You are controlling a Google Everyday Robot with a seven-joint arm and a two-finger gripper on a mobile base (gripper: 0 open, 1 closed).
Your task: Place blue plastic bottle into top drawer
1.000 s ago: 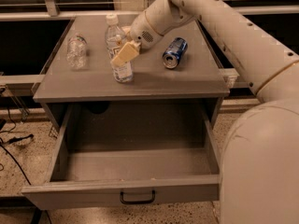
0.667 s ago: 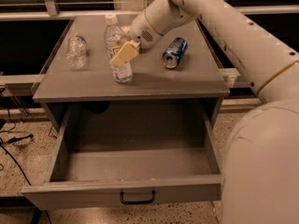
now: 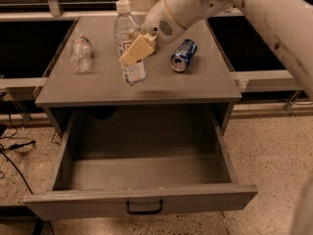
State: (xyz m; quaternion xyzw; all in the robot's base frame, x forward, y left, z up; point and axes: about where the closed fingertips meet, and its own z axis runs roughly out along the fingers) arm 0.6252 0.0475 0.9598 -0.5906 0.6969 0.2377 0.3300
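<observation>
Camera view, looking down on a grey cabinet (image 3: 205, 84) with its top drawer (image 3: 195, 198) pulled wide open toward the viewer, a small black handle (image 3: 144, 208) on the front panel. The blue plastic bottle (image 3: 125, 31) is just above the cabinet top left of centre, well behind the drawer. Its long axis is near vertical, with the white cap pointing up and the base off the surface. The gripper (image 3: 133, 53), on a white arm (image 3: 220, 4) reaching in from the upper right, overlaps the bottle's middle just above the label; it grasps the bottle. A crushed clear bottle (image 3: 80, 54) sits to the left. A blue soda can (image 3: 183, 55) lies on its side to the right
</observation>
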